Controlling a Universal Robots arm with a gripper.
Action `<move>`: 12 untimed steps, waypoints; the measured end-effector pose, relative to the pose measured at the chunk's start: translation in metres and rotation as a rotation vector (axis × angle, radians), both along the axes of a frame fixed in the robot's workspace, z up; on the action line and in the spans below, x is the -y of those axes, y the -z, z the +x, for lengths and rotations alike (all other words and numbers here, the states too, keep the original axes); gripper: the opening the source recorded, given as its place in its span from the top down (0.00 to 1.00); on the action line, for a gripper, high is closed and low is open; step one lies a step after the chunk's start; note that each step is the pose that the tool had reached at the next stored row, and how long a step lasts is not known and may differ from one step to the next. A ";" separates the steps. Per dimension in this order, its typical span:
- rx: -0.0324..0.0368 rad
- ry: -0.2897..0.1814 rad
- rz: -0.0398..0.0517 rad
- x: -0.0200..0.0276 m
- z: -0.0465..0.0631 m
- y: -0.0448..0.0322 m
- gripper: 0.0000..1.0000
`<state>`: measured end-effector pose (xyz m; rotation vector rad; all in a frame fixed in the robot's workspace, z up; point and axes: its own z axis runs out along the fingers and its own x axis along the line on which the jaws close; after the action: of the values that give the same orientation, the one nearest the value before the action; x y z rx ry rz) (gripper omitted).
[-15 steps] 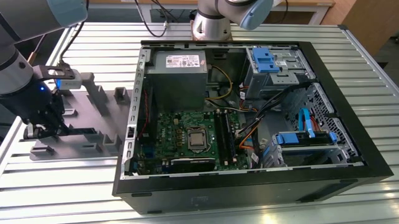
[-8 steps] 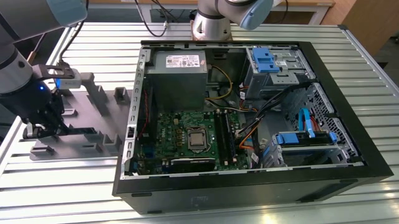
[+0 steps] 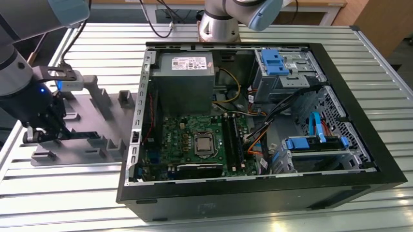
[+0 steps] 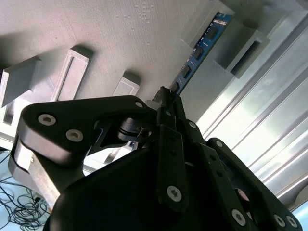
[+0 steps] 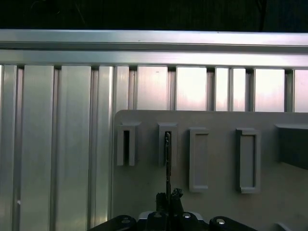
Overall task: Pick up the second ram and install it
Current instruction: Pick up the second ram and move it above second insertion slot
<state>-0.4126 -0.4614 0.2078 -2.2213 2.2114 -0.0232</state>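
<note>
Gripping the second ram [image 4: 195, 57]: fingers [image 4: 167, 122] are closed on the middle of the stick, tips converging on it in the second wrist view. The stick lies level across the fingertips, one end toward the raised blocks of the gray fixture tray [image 4: 120, 33].

In the first wrist view the ram shows edge-on as a thin dark line. Its far end is at the slot of a slotted block [image 5: 167, 144], 2nd in from the tray's edge in a row of 4 narrow blocks. Can't tell if that end is seated in the slot or just above it.

Arm [image 3: 16, 82] is at the exterior view's left, wrist pointing straight down over the tray, fingers low among the tray's blocks. Arm base [image 3: 218, 26] is out of frame.

The tray lies flat on the slatted aluminium worktop, just beside the case on the exterior view's left.

Ram look: long, thin, flat blue board with a row of dark chips along the visible face, no bend visible. It is over the tray, well apart from the green motherboard [image 3: 184, 137] on the case floor and from the board's long black slot rails [image 3: 233, 140].
</note>
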 end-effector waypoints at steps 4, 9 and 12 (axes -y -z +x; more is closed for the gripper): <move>0.0000 0.000 0.0000 0.0000 0.000 -0.0017 0.86; 0.0001 0.000 0.0000 0.0000 0.000 -0.0030 0.86; 0.0001 0.000 0.0000 0.0000 0.000 -0.0037 0.86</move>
<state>-0.4125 -0.4614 0.2116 -2.2213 2.2113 -0.0232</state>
